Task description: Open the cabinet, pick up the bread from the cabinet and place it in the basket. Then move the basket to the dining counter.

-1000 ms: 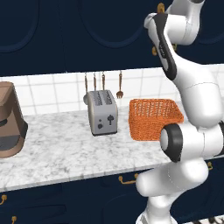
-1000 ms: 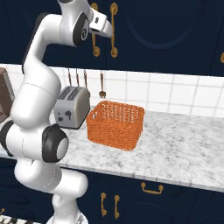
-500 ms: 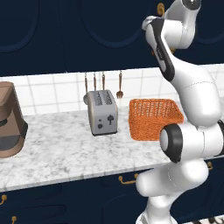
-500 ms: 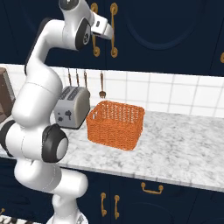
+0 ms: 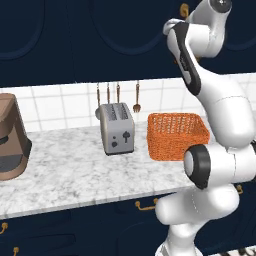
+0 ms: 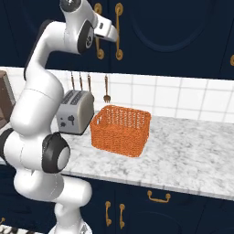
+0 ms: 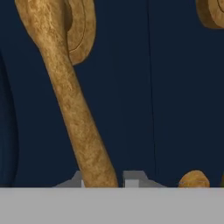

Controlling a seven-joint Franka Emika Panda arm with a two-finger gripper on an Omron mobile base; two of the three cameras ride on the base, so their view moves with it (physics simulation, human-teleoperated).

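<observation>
The dark navy cabinet (image 6: pixel 173 27) has its doors closed, so the bread is hidden. My gripper (image 6: pixel 114 37) is raised against the left door's long brass handle (image 6: pixel 119 32). In the hand view the handle (image 7: pixel 74 100) runs down between my two fingertips (image 7: pixel 133 178), and the gripper (image 7: pixel 104 180) is shut on it. The orange wicker basket (image 5: pixel 177 135) (image 6: pixel 121 130) stands empty on the marble worktop below, to the right of the toaster. The dining counter is out of view.
A silver toaster (image 5: pixel 116 128) (image 6: pixel 73 112) stands beside the basket. A brown coffee machine (image 5: pixel 11 137) sits at the worktop's left end. Utensils (image 5: pixel 117 95) hang on the tiled wall. Navy drawers with gold pulls (image 6: pixel 157 197) lie under the marble worktop (image 5: pixel 75 175).
The jaws have closed from open onto the cabinet door handle. The arm has barely moved, and the basket and toaster stay put.
</observation>
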